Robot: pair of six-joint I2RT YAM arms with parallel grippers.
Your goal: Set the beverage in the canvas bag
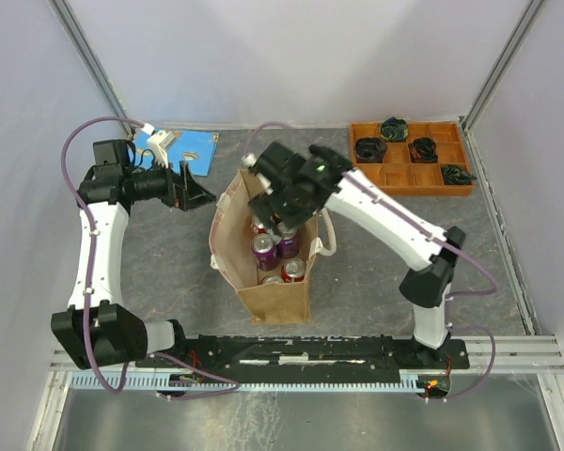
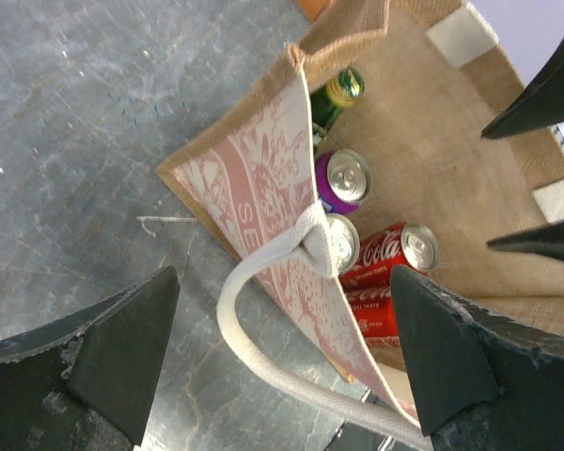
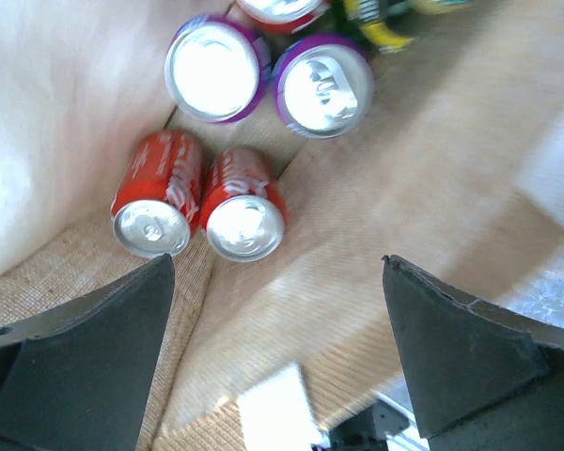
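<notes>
The canvas bag (image 1: 274, 299) stands open at the table's middle, with a pink-patterned panel (image 2: 263, 188) and a cream rope handle (image 2: 254, 352). Inside it stand purple cans (image 3: 215, 69), red cola cans (image 3: 245, 214) and a green bottle (image 2: 336, 92). My right gripper (image 3: 275, 261) is open and empty, hanging over the bag's mouth just above the cans; it also shows in the top view (image 1: 271, 209). My left gripper (image 2: 282, 278) is open and empty, left of the bag near the handle, apart from it, as the top view (image 1: 199, 194) shows.
An orange compartment tray (image 1: 409, 175) with several black items stands at the back right. A blue flat object (image 1: 190, 150) lies at the back left. A black rail (image 1: 310, 352) runs along the near edge.
</notes>
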